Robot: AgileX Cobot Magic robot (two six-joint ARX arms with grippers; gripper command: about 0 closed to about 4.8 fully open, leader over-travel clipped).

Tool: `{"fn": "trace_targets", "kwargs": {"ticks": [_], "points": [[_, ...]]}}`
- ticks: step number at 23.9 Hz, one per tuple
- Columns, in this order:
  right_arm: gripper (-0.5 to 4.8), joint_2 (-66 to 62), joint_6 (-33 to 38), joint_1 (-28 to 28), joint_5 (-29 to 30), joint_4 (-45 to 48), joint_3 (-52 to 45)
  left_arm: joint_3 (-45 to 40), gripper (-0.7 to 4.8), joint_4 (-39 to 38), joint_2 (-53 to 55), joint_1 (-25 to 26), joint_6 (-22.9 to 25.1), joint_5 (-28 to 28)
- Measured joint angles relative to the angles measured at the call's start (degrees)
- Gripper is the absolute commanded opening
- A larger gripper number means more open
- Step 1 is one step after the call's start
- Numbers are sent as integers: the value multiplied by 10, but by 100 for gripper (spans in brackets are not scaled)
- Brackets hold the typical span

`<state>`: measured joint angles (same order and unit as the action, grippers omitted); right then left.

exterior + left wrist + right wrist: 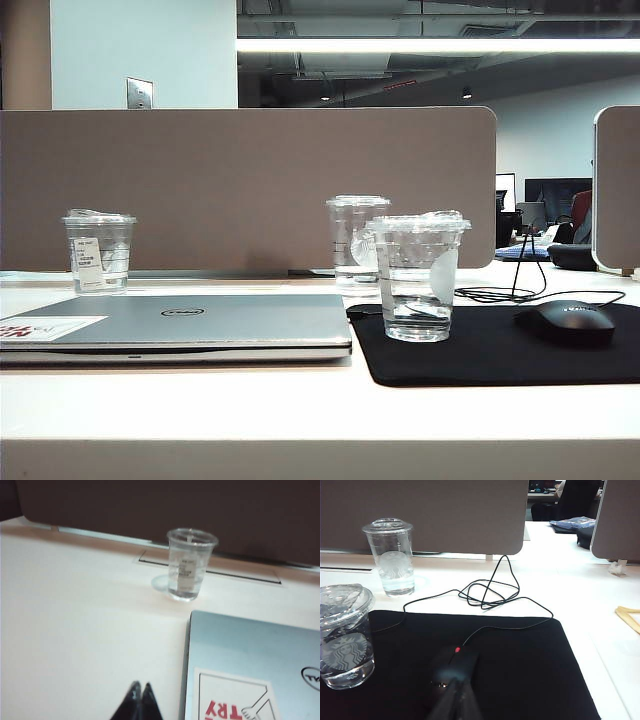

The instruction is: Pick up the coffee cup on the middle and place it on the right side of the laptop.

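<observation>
Coffee cup (415, 275): clear, wrinkle-lidded; left tool (141, 702) closed empty by laptop (250, 645); right tool (456, 700) above mouse (440, 672), closed empty.

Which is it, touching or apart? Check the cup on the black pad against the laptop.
Apart: exterior view shows bare black pad between cup and laptop edge. Left gripper, shut, hovers beside the laptop; right gripper, shut, over the mouse.

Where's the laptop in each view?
Exterior: laptop lower left, closed, beside the black mat.
Left wrist: its stickered corner, beside the shut left gripper.
Right wrist: not in it; right gripper hangs over the mat.
Shared landmark: grey divider panel behind the desk.
</observation>
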<state>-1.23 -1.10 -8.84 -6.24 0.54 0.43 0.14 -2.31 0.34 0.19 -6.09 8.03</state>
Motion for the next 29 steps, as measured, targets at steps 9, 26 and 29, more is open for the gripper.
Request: {"fn": "trace_targets", "kwargs": {"ticks": [9,26,29], "points": [[-4,0,0,0,0,0,0,0,-6,-5,0,0,0,-26],[-4,0,0,0,0,0,0,0,-6,-5,0,0,0,-27],[-4,0,0,0,0,0,0,0,-6,-5,0,0,0,-27]]}}
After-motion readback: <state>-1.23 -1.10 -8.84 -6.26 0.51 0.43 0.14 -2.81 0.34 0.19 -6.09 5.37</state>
